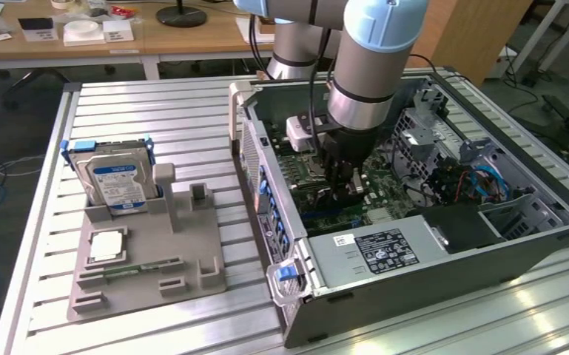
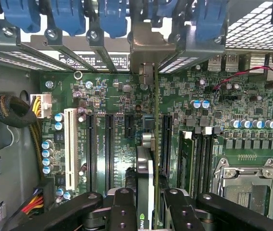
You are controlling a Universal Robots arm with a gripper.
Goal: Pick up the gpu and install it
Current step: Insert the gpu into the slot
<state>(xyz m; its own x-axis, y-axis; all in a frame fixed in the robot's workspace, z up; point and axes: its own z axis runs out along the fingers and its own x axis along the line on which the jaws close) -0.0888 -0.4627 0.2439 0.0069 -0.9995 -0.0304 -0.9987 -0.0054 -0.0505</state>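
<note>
The gpu [image 2: 145, 166] shows edge-on in the wrist view, as a thin card with a silver-grey cooler edge. It runs from between my fingers toward the rear slot openings, and its metal bracket [image 2: 148, 45] stands at the case's back wall. My gripper [image 2: 149, 211] is shut on the card, with a black finger [image 2: 122, 207] on either side. The card stands upright over the green motherboard [image 2: 112, 96], in line with a black expansion slot [image 2: 165, 139]. I cannot tell whether it is seated. In the exterior view my gripper [image 1: 345, 192] reaches down inside the open computer case [image 1: 432, 285].
A grey parts holder [image 1: 156, 285] on the slatted table holds a silver hard drive [image 1: 118, 183] and a narrow green memory stick [image 1: 131, 270]. Inside the case are the power supply [image 1: 378, 251], blue cables [image 1: 482, 181], a CPU socket [image 2: 244, 185] and blue slot latches [image 2: 112, 17].
</note>
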